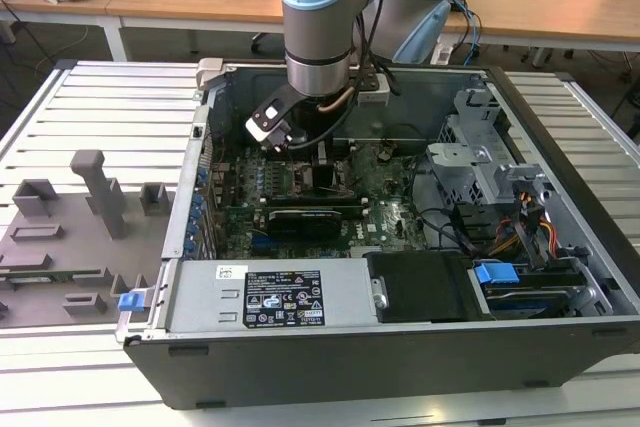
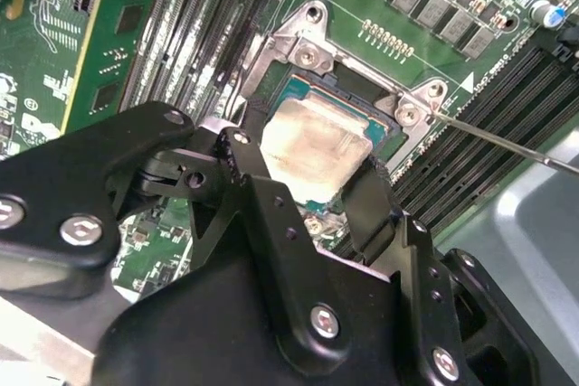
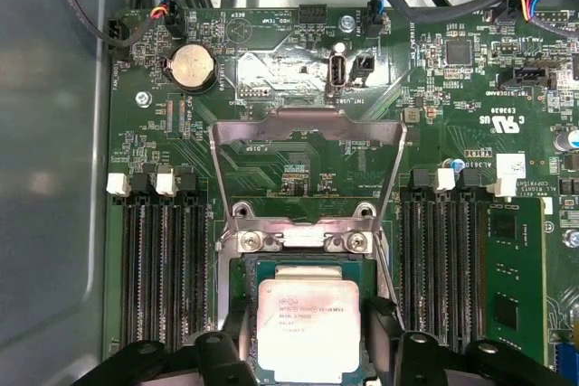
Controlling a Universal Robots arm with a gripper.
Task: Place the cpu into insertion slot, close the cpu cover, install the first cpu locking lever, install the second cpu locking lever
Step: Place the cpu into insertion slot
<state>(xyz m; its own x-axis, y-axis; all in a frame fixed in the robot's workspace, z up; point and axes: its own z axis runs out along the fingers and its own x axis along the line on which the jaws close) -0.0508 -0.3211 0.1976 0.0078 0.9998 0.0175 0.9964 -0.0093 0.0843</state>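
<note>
Gripper (image 2: 308, 167) on the blue-and-grey arm (image 1: 318, 7): hangs low inside the open computer case (image 1: 350, 377), right over the green motherboard (image 3: 181, 146). Pinches the cpu (image 2: 317, 142) between two black fingers (image 2: 242, 162), one on each side, both touching the chip in both wrist views. Holds it flat, silver side up (with tiny grey print on top). Has it sitting in the insertion slot (image 3: 242, 270), with the chip's green edge inside the slot's frame.

As for the cpu cover (image 3: 308, 122): stands flipped up and open, just past the slot, and shows bare board through its big square window. Hangs from a metal bar with two screws (image 3: 298, 240) at the slot's edge.

As for the locking lever (image 2: 507, 144): looks like a thin wire, sticks out from one corner of the slot and crosses above the black memory slots (image 3: 163, 259).

Elsewhere: round silver coin battery (image 3: 192, 65) beyond the cover, close to the board's edge. Long black expansion card (image 1: 310, 217) near the gripper. Grey tray of holders (image 1: 70, 237) outside the case, on the exterior view's left.
</note>
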